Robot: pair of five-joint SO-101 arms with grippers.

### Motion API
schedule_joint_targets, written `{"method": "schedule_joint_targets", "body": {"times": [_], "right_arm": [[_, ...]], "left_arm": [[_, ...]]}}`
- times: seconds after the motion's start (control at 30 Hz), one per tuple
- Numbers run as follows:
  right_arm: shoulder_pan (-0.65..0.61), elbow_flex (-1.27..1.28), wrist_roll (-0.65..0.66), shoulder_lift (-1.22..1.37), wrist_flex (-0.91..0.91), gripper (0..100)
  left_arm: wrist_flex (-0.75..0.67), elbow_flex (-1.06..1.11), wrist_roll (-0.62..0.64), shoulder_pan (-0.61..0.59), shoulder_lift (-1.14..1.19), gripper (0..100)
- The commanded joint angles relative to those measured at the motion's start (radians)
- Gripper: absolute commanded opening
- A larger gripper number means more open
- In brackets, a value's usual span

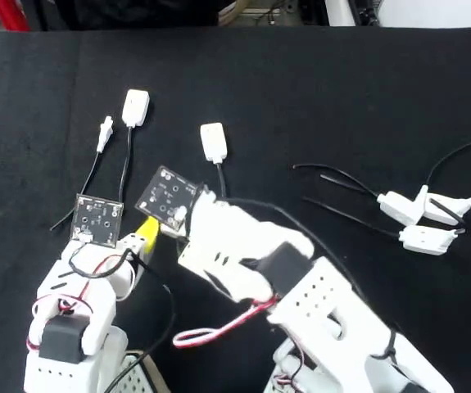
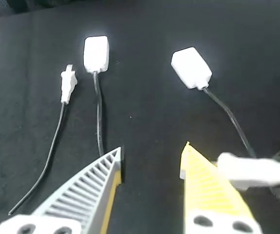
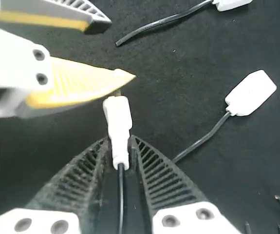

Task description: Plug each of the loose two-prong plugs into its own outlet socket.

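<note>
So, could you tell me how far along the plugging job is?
Done: nothing; the farther socket and nearer socket lie unplugged. In hand: the right gripper is shut on a held plug; the left gripper is open beside it. Left: seating it, then the loose plug and the white connectors off to the side.

On the table [image 1: 301, 98] a loose plug [image 1: 104, 133] lies just left of a socket [image 1: 136, 106], a second socket [image 1: 213, 141] right of both, a plug cluster [image 1: 423, 217] far right, and nearer the arms the left gripper [image 2: 153, 153] sits beside the right gripper [image 3: 119, 140], which clamps another plug [image 3: 118, 117].
</note>
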Motion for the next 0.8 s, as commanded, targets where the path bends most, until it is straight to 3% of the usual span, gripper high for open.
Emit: {"method": "schedule_joint_targets", "body": {"times": [0.0,0.23,0.37,0.77], "right_arm": [[0.061,-0.142,0.054,0.093,0.08,1.2],[0.184,-0.498,0.137,0.578,0.302,1.2],[0.204,-0.605,0.178,0.777,0.344,1.2],[0.16,-0.677,0.187,1.038,0.287,1.2]], "left_arm": [[-0.014,-0.004,-0.008,-0.076,0.0,20],[-0.023,0.044,-0.011,-0.277,0.0,20],[-0.064,0.119,-0.109,-0.363,0.0,20],[-0.058,0.131,-0.146,-0.366,0.0,20]]}}
